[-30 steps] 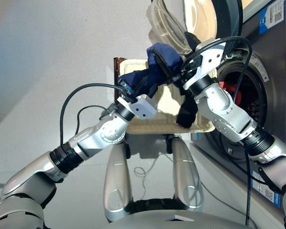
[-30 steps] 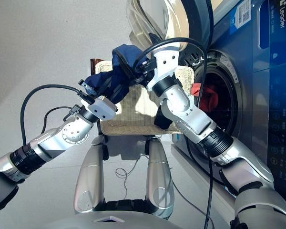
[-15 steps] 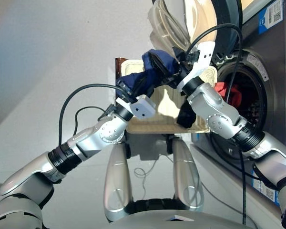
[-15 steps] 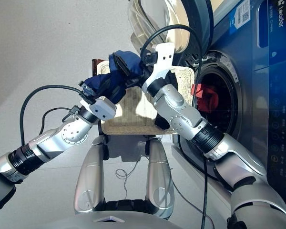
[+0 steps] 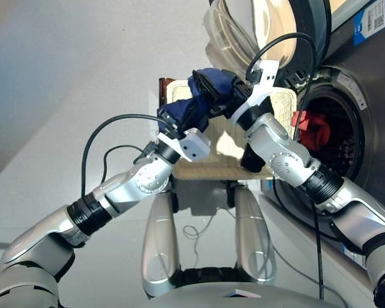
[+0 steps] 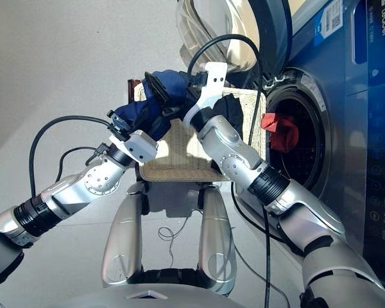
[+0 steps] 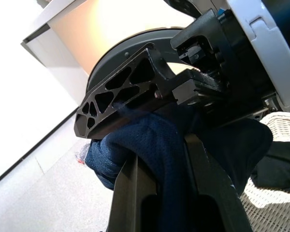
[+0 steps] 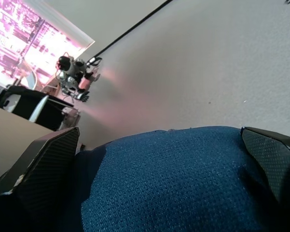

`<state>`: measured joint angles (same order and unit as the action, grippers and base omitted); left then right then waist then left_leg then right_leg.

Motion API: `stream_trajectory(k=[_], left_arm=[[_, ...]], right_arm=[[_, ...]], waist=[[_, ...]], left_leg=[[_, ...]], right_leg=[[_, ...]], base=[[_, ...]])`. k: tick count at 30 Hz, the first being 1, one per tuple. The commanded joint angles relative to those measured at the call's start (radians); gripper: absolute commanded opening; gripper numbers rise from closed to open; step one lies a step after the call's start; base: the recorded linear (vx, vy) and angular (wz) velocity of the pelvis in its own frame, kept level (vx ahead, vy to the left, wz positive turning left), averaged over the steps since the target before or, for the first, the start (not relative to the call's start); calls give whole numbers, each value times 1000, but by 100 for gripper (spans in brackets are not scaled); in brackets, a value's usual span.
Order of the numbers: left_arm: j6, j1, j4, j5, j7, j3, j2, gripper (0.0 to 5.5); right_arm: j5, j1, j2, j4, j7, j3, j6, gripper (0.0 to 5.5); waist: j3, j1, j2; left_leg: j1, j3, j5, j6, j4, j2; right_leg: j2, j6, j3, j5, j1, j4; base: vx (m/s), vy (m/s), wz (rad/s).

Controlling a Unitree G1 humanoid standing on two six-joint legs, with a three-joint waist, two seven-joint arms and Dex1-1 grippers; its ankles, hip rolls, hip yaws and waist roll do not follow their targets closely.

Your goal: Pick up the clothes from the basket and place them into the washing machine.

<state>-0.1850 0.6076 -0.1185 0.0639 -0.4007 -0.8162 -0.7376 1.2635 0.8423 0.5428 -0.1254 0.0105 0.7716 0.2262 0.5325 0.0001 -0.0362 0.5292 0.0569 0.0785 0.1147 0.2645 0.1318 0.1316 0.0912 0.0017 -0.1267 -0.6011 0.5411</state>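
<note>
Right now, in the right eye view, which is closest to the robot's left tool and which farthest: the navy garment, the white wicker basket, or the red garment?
1. Navy garment: clamped in the left tool itself, above the basket.
2. White wicker basket: just behind and below it.
3. Red garment: farthest, off to the right inside the washing machine drum.

Silver arms, black cables, black-fingered tools
</note>
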Motion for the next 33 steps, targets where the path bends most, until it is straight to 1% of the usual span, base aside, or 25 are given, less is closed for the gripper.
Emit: stream_trajectory(k=[1,3,4,5,6,7,17,24,29,30,31,32,33], left_arm=[[-112,155,-174,120,-31,72,91,0],[-110,157,-174,124,-29,72,88,0],[-112,159,-174,127,-28,71,86,0],[-113,159,-176,128,-28,71,86,0],[-113,159,-178,129,-29,73,84,0],[-112,161,-178,129,-29,72,83,0],[-114,169,-186,128,-30,69,76,0],[-110,160,-185,123,-33,69,74,0],[-105,127,-178,88,-39,83,83,0],[-102,106,-169,64,-44,95,91,65],[-102,106,-169,63,-44,93,91,365],[-100,93,-163,52,-47,98,95,550],[-100,79,-157,41,-47,104,100,550]], right_arm=[[-4,-24,-46,24,-57,127,-78,550],[-2,-24,-46,27,-63,130,-78,274],[-2,-24,-46,27,-64,130,-77,209],[-3,-23,-46,29,-64,131,-76,99],[-1,-23,-45,30,-64,129,-75,35],[0,-24,-45,29,-64,129,-75,0],[3,-27,-25,50,-72,125,-70,0],[-10,-40,-7,65,-58,108,-57,0],[-45,-81,-3,85,-22,45,-17,0],[-69,-118,-16,88,6,-7,12,0],[-70,-120,-17,88,7,-8,12,0],[-91,-139,-25,91,22,-40,32,0],[-128,-159,-35,82,41,-75,49,0]], waist=[[-12,-4,17],[-12,-3,18],[-12,-3,19],[-12,-3,19],[-12,-3,19],[-12,-3,19],[-12,-4,19],[-12,-5,17],[-12,-8,16],[-12,-12,18],[-12,-11,17],[-12,-14,18],[-12,-16,19]], left_leg=[[9,21,-81,-9,102,-23],[9,19,-81,-9,103,-23],[8,20,-81,-9,102,-23],[8,21,-82,-9,102,-23],[8,21,-82,-9,104,-23],[8,21,-83,-9,105,-23],[14,20,-83,-8,111,-22],[19,18,-84,-7,116,-24],[22,17,-86,-8,119,-25],[23,18,-87,-10,118,-25],[22,18,-87,-10,118,-25],[24,17,-87,-11,119,-25],[25,18,-88,-12,121,-25]], right_leg=[[26,46,8,93,4,-91],[26,45,5,92,4,-91],[26,45,5,92,5,-91],[26,45,6,92,6,-92],[26,45,6,92,6,-92],[26,45,6,92,5,-90],[26,43,6,89,2,-83],[28,43,4,88,2,-83],[29,43,6,88,0,-82],[30,43,7,88,0,-83],[30,43,7,87,0,-84],[31,43,7,87,-2,-82],[32,44,7,87,-3,-81]], base=[[0,0,0],[0,0,0],[0,0,0],[0,0,0],[0,0,0],[0,0,0],[0,0,0],[0,0,0],[0,0,0],[0,0,0],[0,0,0],[0,0,0],[0,0,0]])
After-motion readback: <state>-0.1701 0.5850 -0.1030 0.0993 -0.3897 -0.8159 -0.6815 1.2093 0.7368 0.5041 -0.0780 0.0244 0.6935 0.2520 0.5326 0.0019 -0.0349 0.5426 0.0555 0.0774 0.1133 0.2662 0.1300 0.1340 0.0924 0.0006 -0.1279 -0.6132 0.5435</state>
